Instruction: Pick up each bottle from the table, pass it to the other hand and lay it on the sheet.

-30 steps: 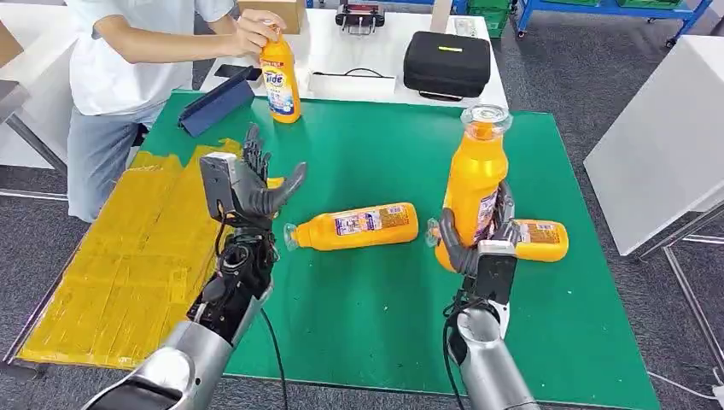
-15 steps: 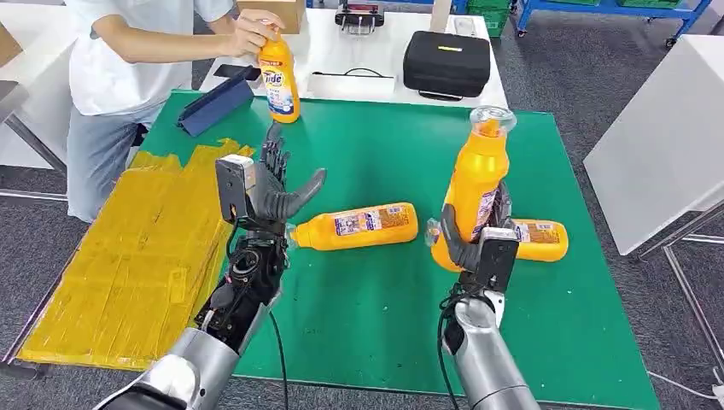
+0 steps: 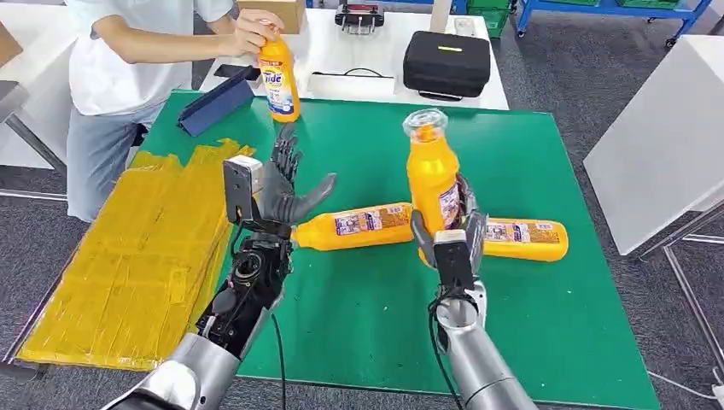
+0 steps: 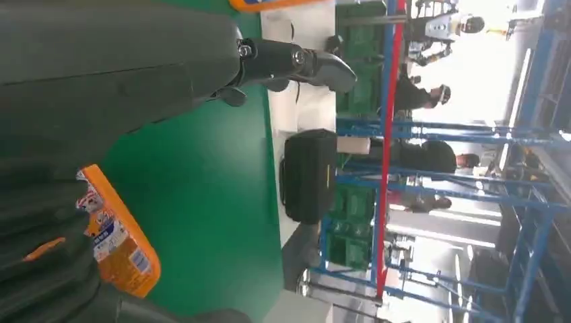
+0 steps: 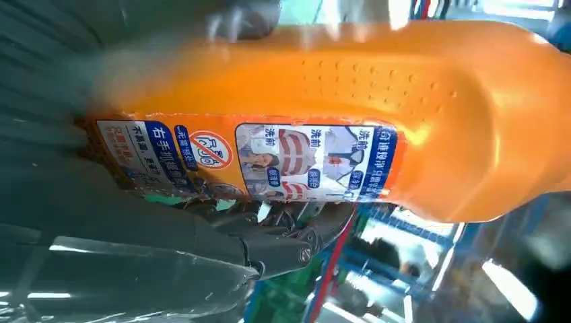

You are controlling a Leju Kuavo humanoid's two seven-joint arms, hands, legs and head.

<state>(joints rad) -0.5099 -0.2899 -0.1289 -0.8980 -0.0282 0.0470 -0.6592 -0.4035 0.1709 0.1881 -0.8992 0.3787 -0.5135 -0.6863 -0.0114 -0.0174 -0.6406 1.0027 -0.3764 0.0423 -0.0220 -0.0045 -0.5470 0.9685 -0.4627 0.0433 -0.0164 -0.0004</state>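
My right hand (image 3: pixel 448 239) grips an orange bottle (image 3: pixel 432 181) upright above the middle of the green table (image 3: pixel 546 342); its label (image 5: pixel 269 158) is close up in the right wrist view. My left hand (image 3: pixel 277 192) is raised with fingers spread and holds nothing, a short way left of the held bottle. Two more orange bottles lie on the table: one (image 3: pixel 354 226) between my hands, one (image 3: pixel 525 239) behind my right hand. A person holds another orange bottle (image 3: pixel 279 79) upright at the table's far edge. The yellow sheet (image 3: pixel 128 256) lies on the left.
A blue folder (image 3: pixel 218 102) lies at the table's far left corner. A black case (image 3: pixel 446 61) sits on the white table behind. A white cabinet (image 3: pixel 666 137) stands to the right. The person (image 3: pixel 128 60) stands at the far left.
My right hand has carried the upright bottle leftward toward the middle. My left hand has moved up and right toward it, fingers still spread.
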